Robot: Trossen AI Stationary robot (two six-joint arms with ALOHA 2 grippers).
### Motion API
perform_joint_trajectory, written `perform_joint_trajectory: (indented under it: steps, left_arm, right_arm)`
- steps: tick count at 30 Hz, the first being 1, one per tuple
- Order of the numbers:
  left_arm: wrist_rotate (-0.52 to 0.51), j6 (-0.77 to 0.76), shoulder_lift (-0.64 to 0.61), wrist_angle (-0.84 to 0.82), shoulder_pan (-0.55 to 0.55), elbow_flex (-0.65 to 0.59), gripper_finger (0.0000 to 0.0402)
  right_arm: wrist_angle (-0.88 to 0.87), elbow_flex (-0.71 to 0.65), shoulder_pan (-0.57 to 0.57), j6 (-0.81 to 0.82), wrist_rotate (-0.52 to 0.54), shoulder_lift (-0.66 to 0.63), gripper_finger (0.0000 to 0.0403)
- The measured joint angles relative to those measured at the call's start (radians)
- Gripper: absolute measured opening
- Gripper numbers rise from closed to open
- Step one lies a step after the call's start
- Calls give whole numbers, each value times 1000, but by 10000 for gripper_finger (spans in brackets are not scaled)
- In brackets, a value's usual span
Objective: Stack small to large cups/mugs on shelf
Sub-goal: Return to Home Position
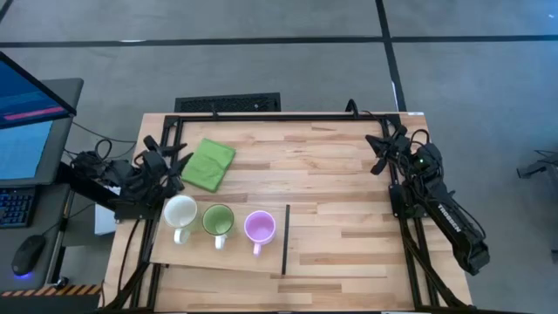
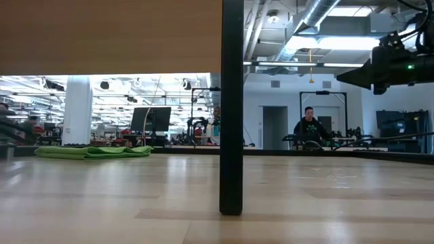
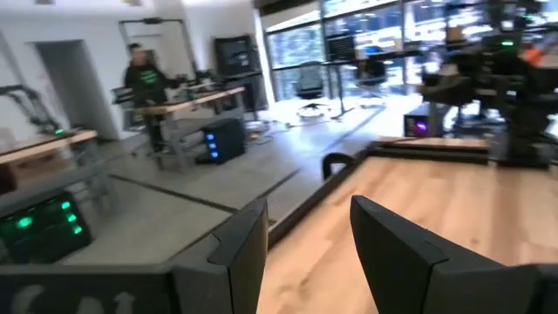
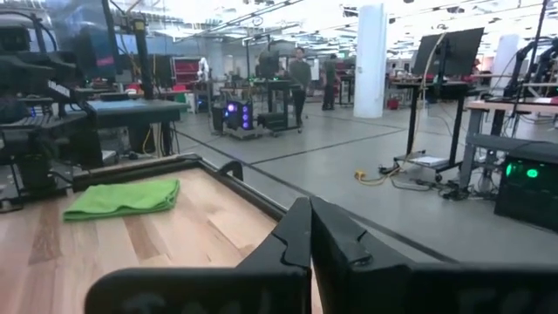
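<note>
The left gripper (image 3: 305, 249) is at 9 o'clock on the table, off the shelf's (image 1: 200, 255) far left corner, its claw apart and empty. A folded green cloth (image 1: 209, 163) lies just beside it, toward 12 o'clock from the mugs.

All three mugs stand upright on the shelf in one row, handles pointing to 6 o'clock. The white mug (image 1: 180, 212) is nearest the board's 9 o'clock end, the green mug (image 1: 217, 220) is in the middle, and the purple mug (image 1: 260, 227) is near the dark strip (image 1: 286, 240) at the 3 o'clock end. They sit side by side, not nested. Whether white and green touch cannot be told.

The placing looks finished; what seems left is parking the arms.

The white mug has the least margin, close to the board's end. From the strip toward 3 o'clock the tabletop (image 1: 340, 218) is bare, giving wide room.

The right gripper (image 4: 310, 231) is at about 2 o'clock near the far edge, claw together, holding nothing, well apart from the mugs.
</note>
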Motion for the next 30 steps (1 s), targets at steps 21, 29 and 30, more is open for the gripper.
perform_joint_trajectory:
  steps: [21,29,30]
  left_arm:
    - [68,-55,2,-25,1,-1,158]
    - [73,-72,2,-27,1,-1,158]
    - [75,-73,2,-29,1,-1,158]
  right_arm:
    - [0,0,-1,79,0,0,31]
    - [0,0,-1,79,0,0,29]
    - [0,0,-1,79,0,0,29]
